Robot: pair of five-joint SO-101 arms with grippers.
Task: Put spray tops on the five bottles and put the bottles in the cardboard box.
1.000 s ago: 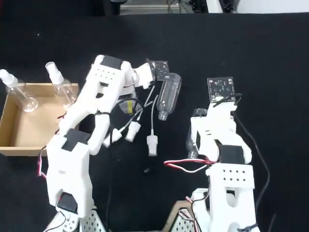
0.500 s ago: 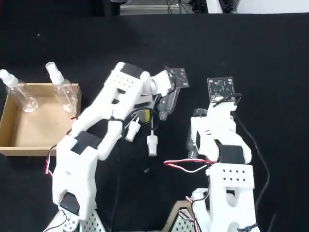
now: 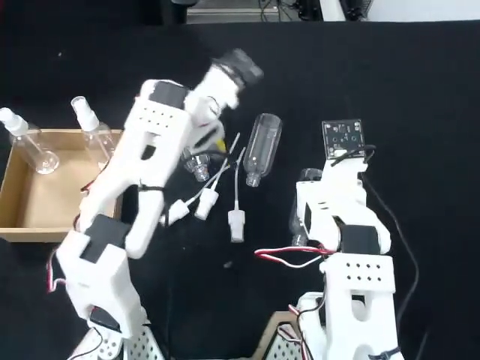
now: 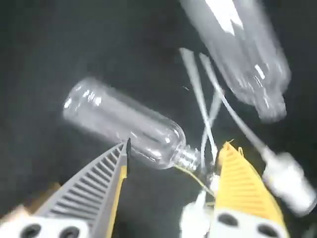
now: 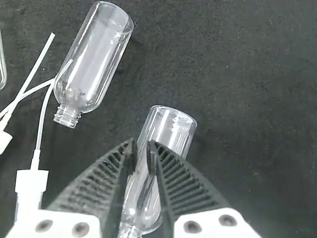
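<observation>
The left gripper (image 4: 177, 145) is hovering, jaws wide apart, over a capless clear bottle (image 4: 124, 124) lying left of centre. The right gripper (image 5: 141, 145), apparently almost closed, is hanging over a second bottle (image 5: 168, 131). Loose spray tops (image 3: 236, 221) are lying between the arms. Two capped bottles (image 3: 97, 135) are sitting in the cardboard box (image 3: 30, 232) at the left.

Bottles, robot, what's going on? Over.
Left gripper open over an uncapped bottle. Right gripper above another bare bottle. Two capped bottles in the cardboard box. Spray tops lie loose nearby.
</observation>
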